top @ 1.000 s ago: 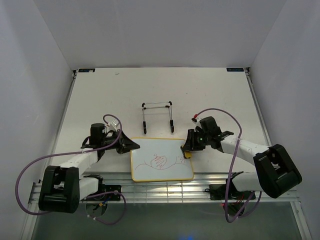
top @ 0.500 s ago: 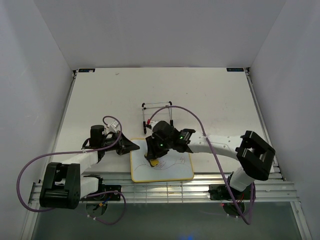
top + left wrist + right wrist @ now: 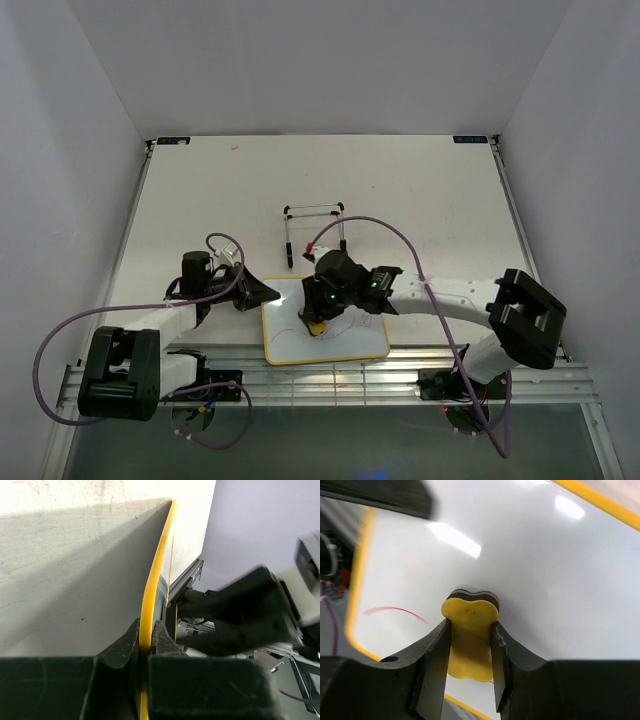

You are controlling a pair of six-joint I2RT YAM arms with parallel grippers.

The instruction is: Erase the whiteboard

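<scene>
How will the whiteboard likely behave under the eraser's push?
The whiteboard is probably stiff: its yellow edge runs straight from the left jaws' pinch. Thin and flat, it likely would slide if unclamped. Glare suggests a slick face for the eraser.

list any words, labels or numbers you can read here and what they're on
No text is readable in any view.
far left corner label on the table: too small to read.
far right corner label on the table: too small to read.
whiteboard: only a red scribble, no words.
</scene>
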